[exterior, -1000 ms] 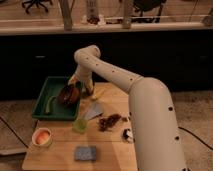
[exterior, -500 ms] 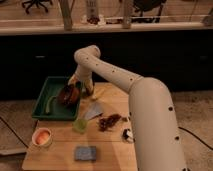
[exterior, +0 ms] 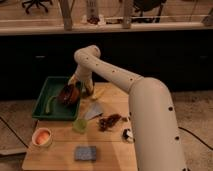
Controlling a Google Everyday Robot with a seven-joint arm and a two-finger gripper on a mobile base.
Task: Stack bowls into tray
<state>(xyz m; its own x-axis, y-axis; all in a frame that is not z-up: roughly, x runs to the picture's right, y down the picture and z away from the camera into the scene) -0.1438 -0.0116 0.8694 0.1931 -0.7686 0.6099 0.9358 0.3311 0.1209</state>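
Observation:
The dark red-brown bowl (exterior: 68, 94) sits tilted in the right part of the dark green tray (exterior: 44, 107) at the table's back left. My gripper (exterior: 80, 85) is right at the bowl's upper right rim, over the tray's right side. The orange bowl with a pale rim (exterior: 42, 137) stands on the wooden table at the front left, in front of the tray and apart from it.
A green banana-like piece (exterior: 50, 104) lies in the tray. On the table are a green cup (exterior: 80, 125), a grey packet (exterior: 93, 111), a dark red-brown snack bag (exterior: 109, 121), a small black-and-white object (exterior: 128, 134), a grey pad (exterior: 86, 153) and a yellow item (exterior: 98, 93).

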